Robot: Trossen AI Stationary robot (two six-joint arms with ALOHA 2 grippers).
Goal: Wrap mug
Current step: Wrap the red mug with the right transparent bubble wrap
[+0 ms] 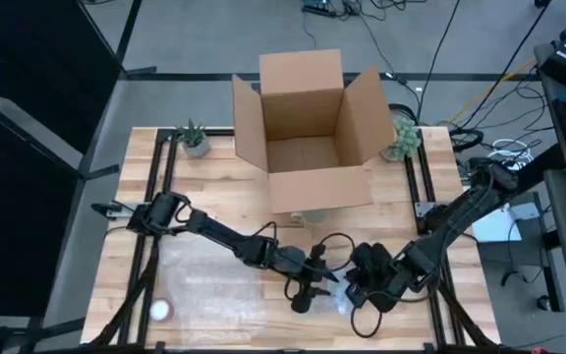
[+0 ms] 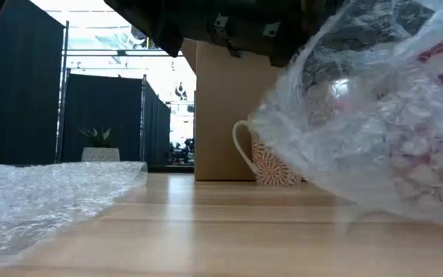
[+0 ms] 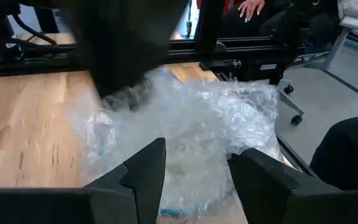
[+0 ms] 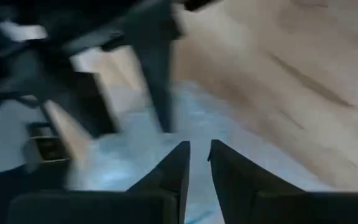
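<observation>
Tabletop (image 1: 214, 187): light wood planks with visible grain, smooth, low sheen. Box (image 1: 303, 128): plain brown corrugated cardboard, matt. Bubble wrap sheet (image 2: 44, 196): clear plastic film with a pebbled, cell-textured surface, faintly glossy. Second piece of bubble wrap (image 3: 191, 124): the same clear plastic, crumpled, with bright highlights along its creases. Mug (image 2: 271, 165): glazed ceramic, white handle, body with a fine red-orange printed pattern. Left tool (image 3: 194, 171): fingers of dark matt plastic, smooth-faced.

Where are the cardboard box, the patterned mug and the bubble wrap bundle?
cardboard box (image 1: 308, 157), high view, its inside floor.
patterned mug (image 2: 274, 171), low view, its lower wall beside the handle.
bubble wrap bundle (image 3: 197, 124), left wrist view, the crumpled middle.
</observation>
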